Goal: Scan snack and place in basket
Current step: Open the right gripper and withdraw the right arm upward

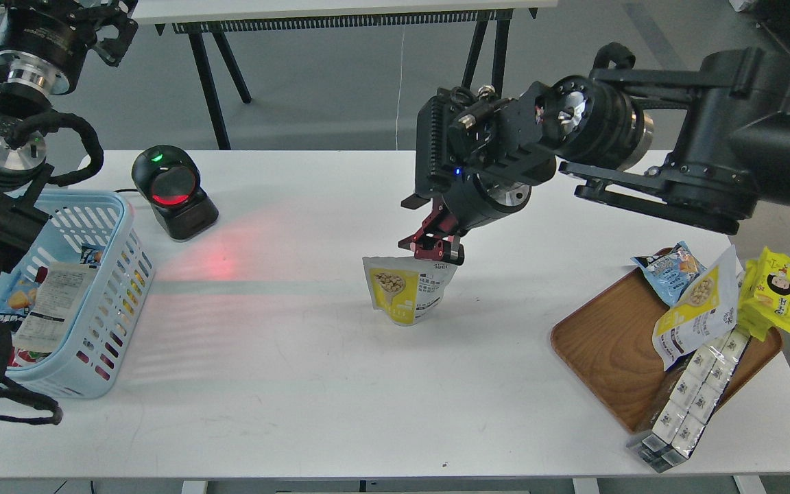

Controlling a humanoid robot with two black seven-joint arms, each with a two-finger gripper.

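While the left arm sits bunched at 9 to 10 o'clock of the view, its far end is dark and partly cut off at the top corner, so I cannot tell how those fingers stand. Just below it, at 9 o'clock on the white table [313,384], the basket [117,274] holds a few packs and a paper slip. Just beside its far right corner, at 10 o'clock, the black scanner [174,193] shows a green light on top, a red window, and a red glow on the tabletop toward centre.

At dead centre, the snack [405,291] stands roughly upright, yellow half left, white half right, well apart from basket and scanner. Right gripper [436,248] comes down from 1 o'clock, red-tipped fingers pinching the pouch's top edge.

At 4 o'clock, the wooden tray [607,350] carries a blue pack, a wider yellow-and-white pouch [700,312], a bright yellow pack [775,291] with a cartoon face, and a long multi-pack of small cartons [693,391] hanging off its near edge.
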